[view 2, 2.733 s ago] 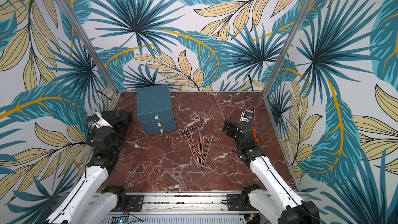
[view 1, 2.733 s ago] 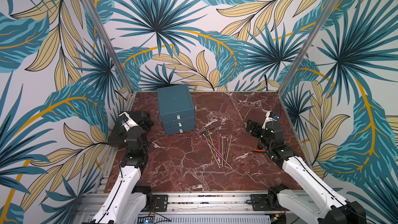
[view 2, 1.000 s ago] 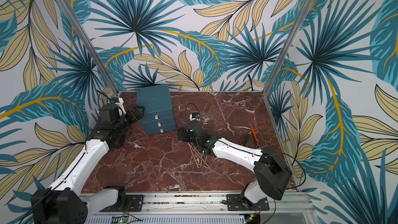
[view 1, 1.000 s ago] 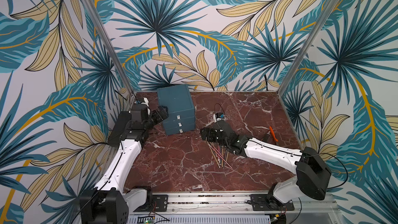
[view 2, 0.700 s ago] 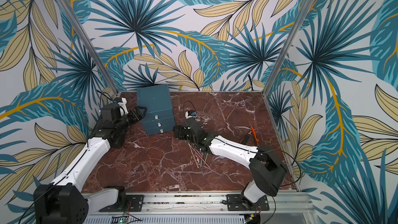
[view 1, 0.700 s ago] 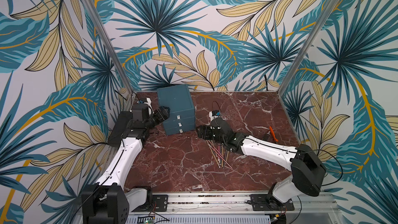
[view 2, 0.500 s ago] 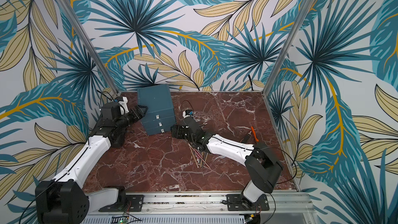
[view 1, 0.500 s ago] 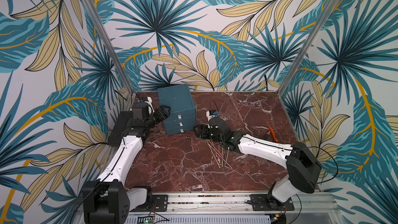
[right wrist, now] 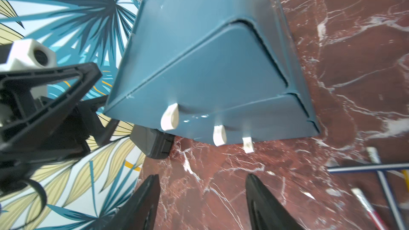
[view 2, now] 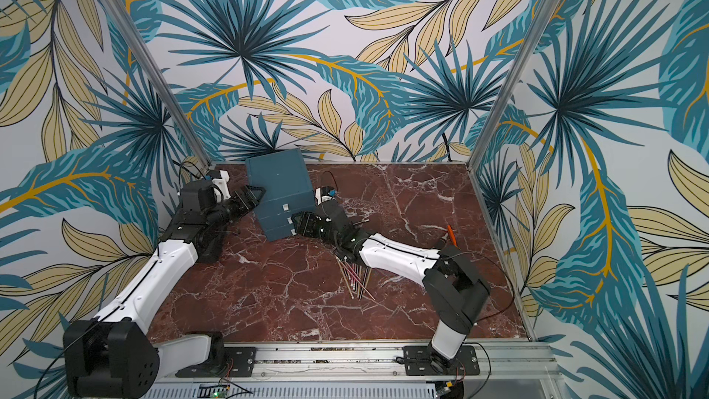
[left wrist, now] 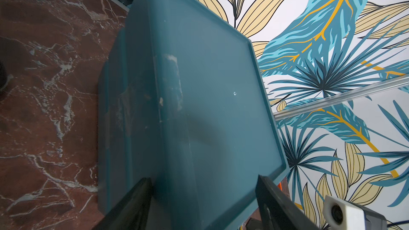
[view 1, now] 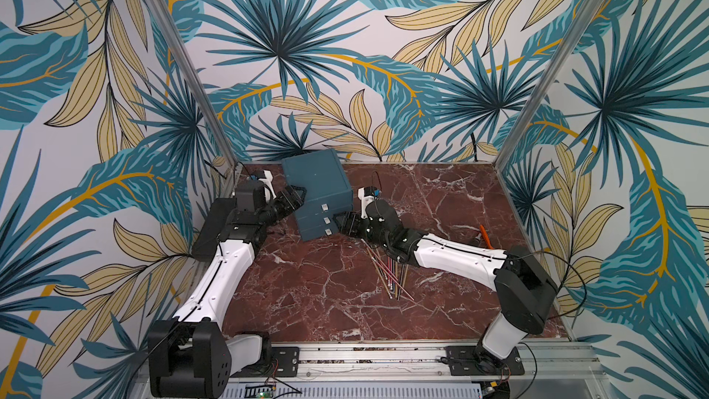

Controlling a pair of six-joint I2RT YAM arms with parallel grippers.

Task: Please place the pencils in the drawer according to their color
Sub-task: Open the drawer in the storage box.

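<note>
Teal drawer (view 1: pixel 314 182) | left gripper (view 1: pixel 300 195) spread astride its edge | right gripper (right wrist: pixel 202 177) spread near pull tabs (right wrist: pixel 170 119)

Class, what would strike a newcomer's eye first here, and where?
The teal drawer stands at the table's back left, the left hand at its side and the open right hand facing its white tabs. A heap of pencils lies mid-table, partly under the right arm.

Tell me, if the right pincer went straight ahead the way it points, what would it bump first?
Probably the front of the drawer, by its white pull tabs. The open right pincer aims at them with only bare table between. Which tab comes first is unclear.
</note>
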